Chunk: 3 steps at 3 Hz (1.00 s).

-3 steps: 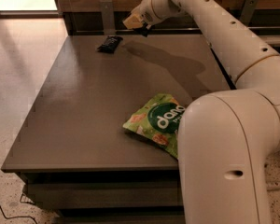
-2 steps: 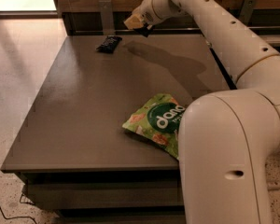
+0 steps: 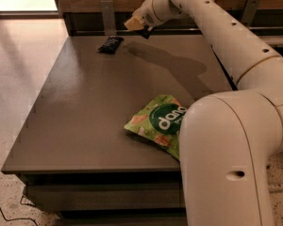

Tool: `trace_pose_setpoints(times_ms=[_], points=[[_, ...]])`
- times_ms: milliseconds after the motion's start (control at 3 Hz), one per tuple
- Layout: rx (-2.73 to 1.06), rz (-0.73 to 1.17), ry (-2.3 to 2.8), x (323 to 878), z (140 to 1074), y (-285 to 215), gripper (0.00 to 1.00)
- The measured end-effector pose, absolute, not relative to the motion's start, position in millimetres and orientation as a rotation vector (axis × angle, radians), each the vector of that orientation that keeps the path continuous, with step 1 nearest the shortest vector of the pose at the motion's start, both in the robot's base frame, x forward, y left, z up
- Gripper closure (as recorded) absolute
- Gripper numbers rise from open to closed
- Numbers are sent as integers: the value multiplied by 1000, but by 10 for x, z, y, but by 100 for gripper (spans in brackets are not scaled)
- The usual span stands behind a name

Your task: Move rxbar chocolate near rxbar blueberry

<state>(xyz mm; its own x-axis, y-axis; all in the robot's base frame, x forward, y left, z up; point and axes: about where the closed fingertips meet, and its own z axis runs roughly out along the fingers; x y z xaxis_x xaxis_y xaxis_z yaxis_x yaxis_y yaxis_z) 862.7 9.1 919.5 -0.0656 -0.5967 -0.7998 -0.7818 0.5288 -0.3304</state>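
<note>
A small dark patch of flat bar wrapper (image 3: 110,44) lies on the far left part of the grey table (image 3: 85,107). I cannot tell whether it is the rxbar chocolate, the rxbar blueberry, or both lying together. No other bar shows. My gripper (image 3: 137,25), with its tan tip, hovers just above the table's far edge. It is a little to the right of the dark wrapper and apart from it. A small dark bit shows under the gripper; I cannot tell what it is.
A green snack bag (image 3: 156,122) lies near the table's front right, partly behind my white arm (image 3: 226,149). A wooden wall with metal brackets (image 3: 107,14) runs behind the table. The arm's shadow falls across the far right of the tabletop.
</note>
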Motion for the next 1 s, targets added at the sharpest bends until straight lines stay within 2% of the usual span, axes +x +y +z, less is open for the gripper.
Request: trace_pose_setpoints(times_ms=[333, 667, 1000], points=[[-1160, 233, 1759, 8630, 9166, 118, 14], [-1163, 237, 1761, 8632, 9139, 143, 0], [-1163, 237, 1761, 8632, 9137, 145, 0]])
